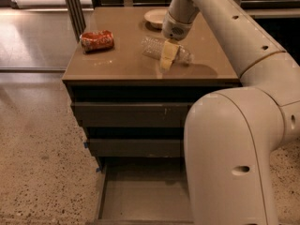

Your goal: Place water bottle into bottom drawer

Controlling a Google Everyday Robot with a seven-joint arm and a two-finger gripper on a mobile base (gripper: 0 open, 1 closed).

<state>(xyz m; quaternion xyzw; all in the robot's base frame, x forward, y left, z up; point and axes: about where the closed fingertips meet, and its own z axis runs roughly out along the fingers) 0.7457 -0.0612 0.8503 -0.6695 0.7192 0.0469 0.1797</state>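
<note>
Your brown desk (122,64) top, crushed red can (97,40) lying at its left, pale dish (156,18) near the back edge, water bottle (151,47) on its side mid-desk, your claw (168,59) down over the bottle

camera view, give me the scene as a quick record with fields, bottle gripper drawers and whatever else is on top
water bottle: lying on its side on the cabinet top
gripper: lowered at the bottle's middle, in front of it
bottom drawer: pulled open, bottle not in it
upper two drawers: closed
red can: crushed, on the left of the top
bowl: at the back of the top
</note>
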